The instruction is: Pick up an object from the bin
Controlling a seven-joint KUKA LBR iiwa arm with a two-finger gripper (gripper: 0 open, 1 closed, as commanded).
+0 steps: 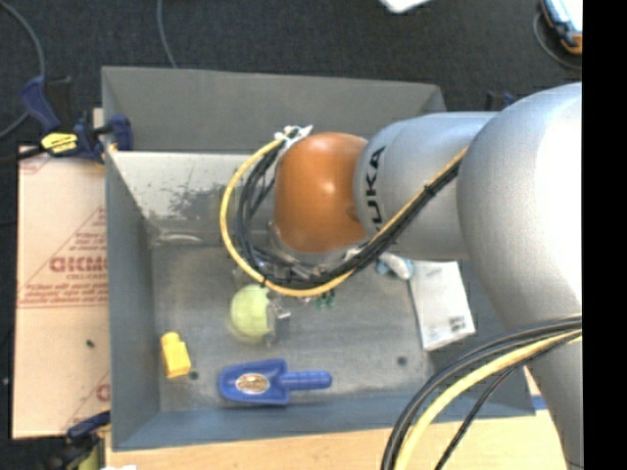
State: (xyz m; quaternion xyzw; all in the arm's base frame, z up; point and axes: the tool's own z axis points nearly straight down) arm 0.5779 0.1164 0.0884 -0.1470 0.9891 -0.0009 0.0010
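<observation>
Camera view: gripper (281, 308) beside round pale-green ball (250, 314)

Bin (372, 346) w/ green ball (250, 313), yellow block (175, 353), blue scoop (269, 382) (white card (441, 306)).

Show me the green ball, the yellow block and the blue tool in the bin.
green ball (249, 313): camera view, centre of its surface.
yellow block (175, 353): camera view, its top face.
blue tool (272, 382): camera view, its wide head.
</observation>
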